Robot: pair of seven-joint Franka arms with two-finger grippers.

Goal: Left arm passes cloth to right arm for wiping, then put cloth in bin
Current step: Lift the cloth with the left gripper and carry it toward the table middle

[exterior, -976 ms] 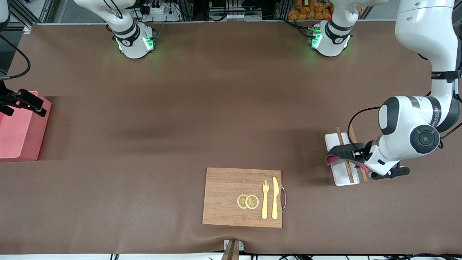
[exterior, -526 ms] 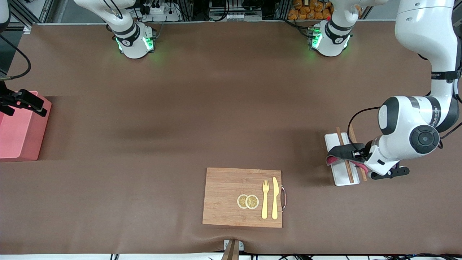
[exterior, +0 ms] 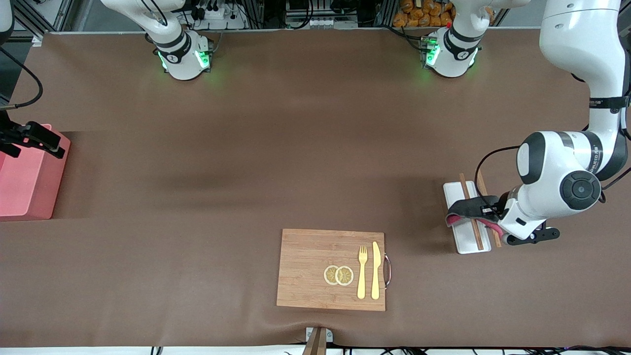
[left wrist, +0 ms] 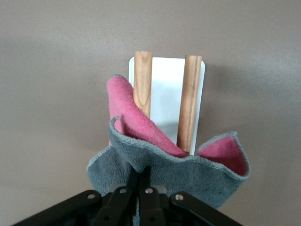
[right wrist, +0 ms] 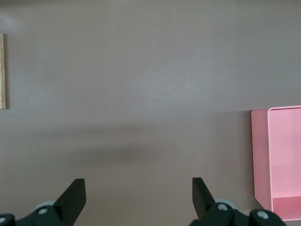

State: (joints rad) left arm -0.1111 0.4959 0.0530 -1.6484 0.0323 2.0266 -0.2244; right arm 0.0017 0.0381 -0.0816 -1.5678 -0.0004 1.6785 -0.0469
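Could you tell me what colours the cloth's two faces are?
The cloth is grey outside, pink-red inside; the left wrist view shows it best.

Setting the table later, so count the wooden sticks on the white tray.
2: both wooden sticks lie side by side on the white tray, partly under the cloth; none seems hidden.

Grey-and-pink cloth (left wrist: 188,165), pink bin (exterior: 27,180), white tray (exterior: 466,239), brown table (exterior: 246,162), yellow fork (exterior: 362,276)

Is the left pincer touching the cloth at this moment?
Touching. The left wrist view shows the left pincer shut on the cloth, grey fabric bunched between its fingertips, over the white tray.
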